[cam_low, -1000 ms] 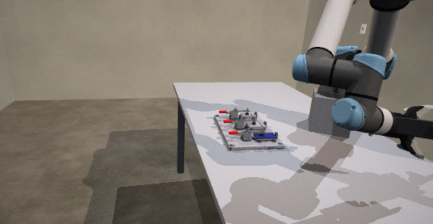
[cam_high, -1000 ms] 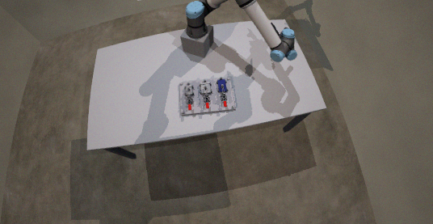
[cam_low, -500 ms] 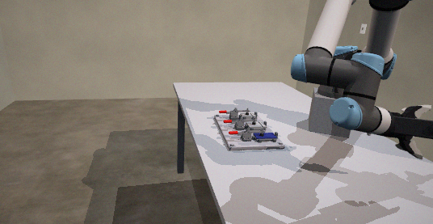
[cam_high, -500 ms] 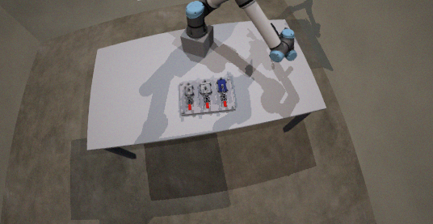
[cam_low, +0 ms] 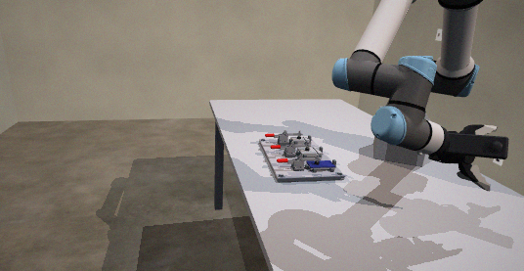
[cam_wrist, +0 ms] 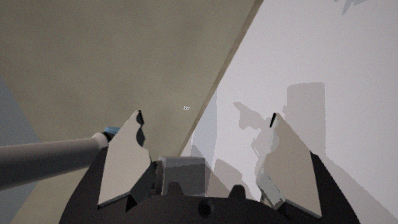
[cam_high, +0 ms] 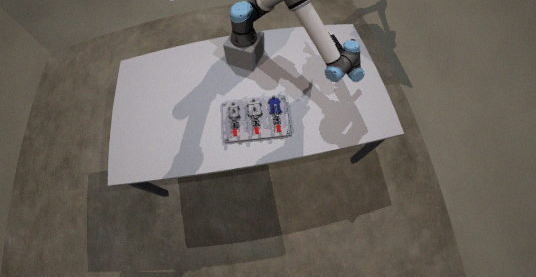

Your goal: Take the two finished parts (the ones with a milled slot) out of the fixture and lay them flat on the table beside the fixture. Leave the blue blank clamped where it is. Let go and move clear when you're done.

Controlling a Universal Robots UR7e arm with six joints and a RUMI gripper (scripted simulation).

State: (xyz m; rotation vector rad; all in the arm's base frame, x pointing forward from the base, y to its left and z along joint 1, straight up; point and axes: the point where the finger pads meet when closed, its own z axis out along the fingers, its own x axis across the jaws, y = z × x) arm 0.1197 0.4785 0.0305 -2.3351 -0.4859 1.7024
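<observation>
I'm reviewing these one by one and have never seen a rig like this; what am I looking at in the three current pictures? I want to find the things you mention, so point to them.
The machine is one jointed arm (cam_high: 314,31) (cam_low: 388,20) with a two-jaw gripper (cam_low: 489,158) (cam_wrist: 205,112). The top picture looks down from above; the exterior one looks along the table (cam_high: 165,95) (cam_low: 303,112) (cam_wrist: 350,55) from one end; the wrist one looks out between the jaws.

On the table is a fixture (cam_high: 257,137) (cam_low: 309,178) with three red-handled clamps. It carries two grey parts and a blue blank (cam_high: 274,106) (cam_low: 321,164). The gripper is open, away from the fixture, holding nothing.

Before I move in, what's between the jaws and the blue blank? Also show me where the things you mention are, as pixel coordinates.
In the exterior view, no object stands between the open jaws (cam_low: 484,158) and the blue blank (cam_high: 274,106) (cam_low: 321,164), only shadowed table (cam_high: 320,110) (cam_low: 362,183).
</observation>
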